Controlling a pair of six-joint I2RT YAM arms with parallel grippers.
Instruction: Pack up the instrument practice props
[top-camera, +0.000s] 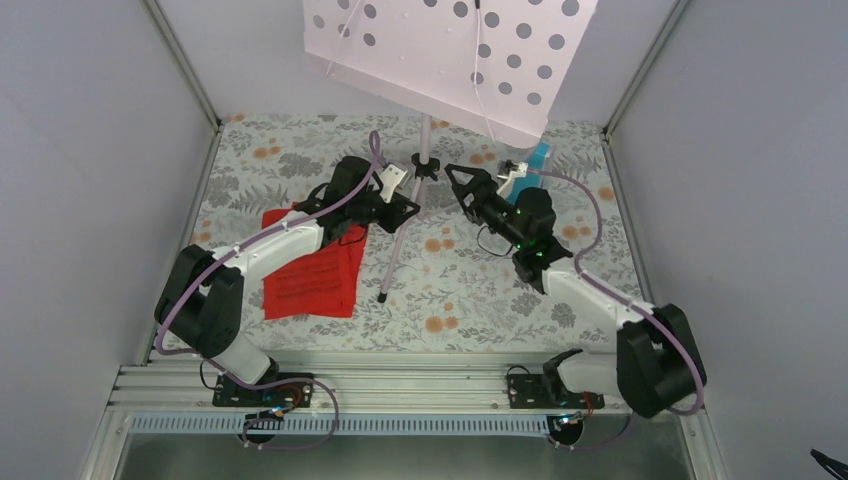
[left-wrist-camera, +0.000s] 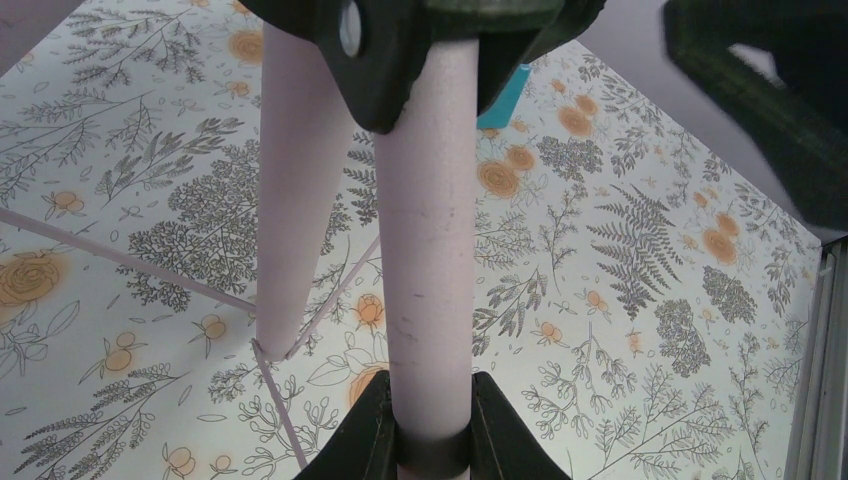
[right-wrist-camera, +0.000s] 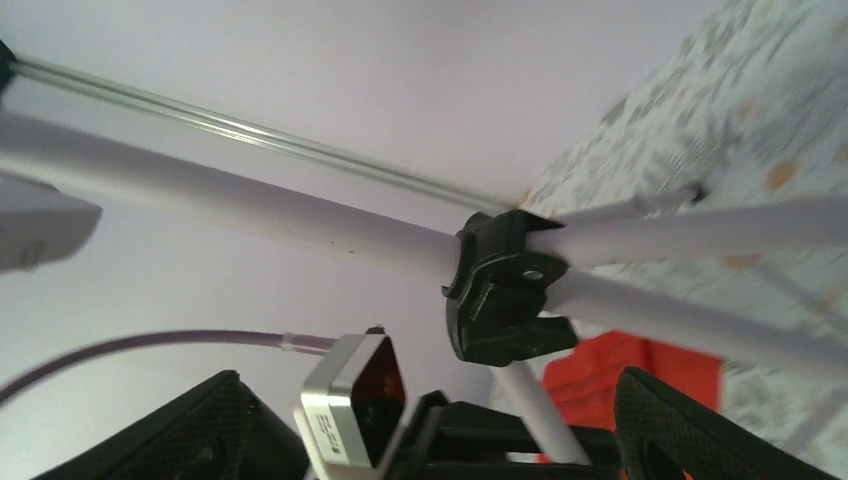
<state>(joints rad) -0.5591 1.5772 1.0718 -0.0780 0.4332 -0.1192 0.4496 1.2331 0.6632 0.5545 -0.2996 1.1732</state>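
From above, the music stand (top-camera: 424, 135) stands mid-desk (top-camera: 480, 300). Its perforated panel (top-camera: 440, 50) is up at the far side and its black hub (top-camera: 424, 168) sits low on the pole. The red sheets (top-camera: 310, 280) lie flat to the left of the stand. The turquoise metronome (top-camera: 538, 160) sits to its right and further back, partly hidden by your right arm (top-camera: 590, 290). Nothing looks packed yet.

In the left wrist view, your left jaws are clamped on a pale tube (left-wrist-camera: 430, 250) of the stand that runs out from the hub (left-wrist-camera: 440, 40). I can't tell whether it is the pole or a leg.

In the right wrist view, your right jaws stand wide and hold nothing. The hub (right-wrist-camera: 505, 290) is just ahead of them, with the sheets (right-wrist-camera: 620, 370) beyond it.

My read is that you're on the first step, folding the stand. Next, bring the right jaws squarely onto the hub or a leg beside it and close firmly. Let the left jaws steady the stand so it doesn't tip towards the metronome.
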